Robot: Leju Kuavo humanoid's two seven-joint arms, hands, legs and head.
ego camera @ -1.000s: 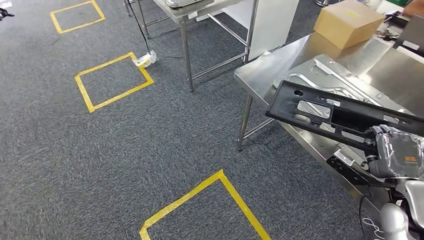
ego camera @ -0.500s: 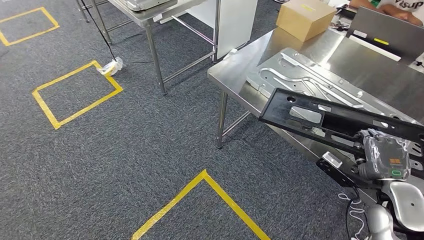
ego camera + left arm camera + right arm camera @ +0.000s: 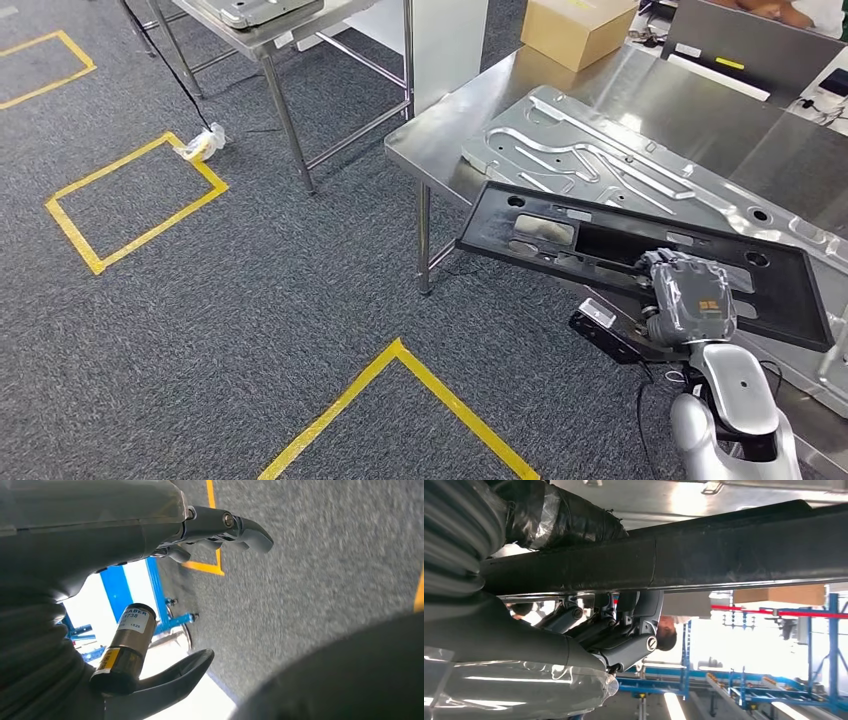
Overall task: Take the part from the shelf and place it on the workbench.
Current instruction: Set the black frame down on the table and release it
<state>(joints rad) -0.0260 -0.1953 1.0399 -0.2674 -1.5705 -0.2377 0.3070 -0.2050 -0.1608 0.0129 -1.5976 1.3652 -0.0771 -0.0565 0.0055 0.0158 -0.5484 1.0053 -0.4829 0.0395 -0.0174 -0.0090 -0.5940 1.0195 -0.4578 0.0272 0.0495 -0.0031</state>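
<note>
- Since the earlier frames the whole head view has swung: the workbench [image 3: 650, 110] sits further left and more of its top shows, so the camera has moved. The part [image 3: 640, 255] still juts past the bench's near edge.
- The part is a long, flat black panel with cut-outs. Its long axis runs from the bench's near-left corner out to the right, about level, the left end overhanging the edge.
- It lies above a stamped metal sheet [image 3: 620, 165]; whether they touch cannot be told.
- The right hand [image 3: 690, 300] grasps the part's near long edge, fingers [image 3: 624, 630] curled over it.
- The left hand [image 3: 150, 580] hangs over carpet, fingers apart, holding nothing.
- A cardboard box [image 3: 575, 25] sits at the bench's far end.
</note>
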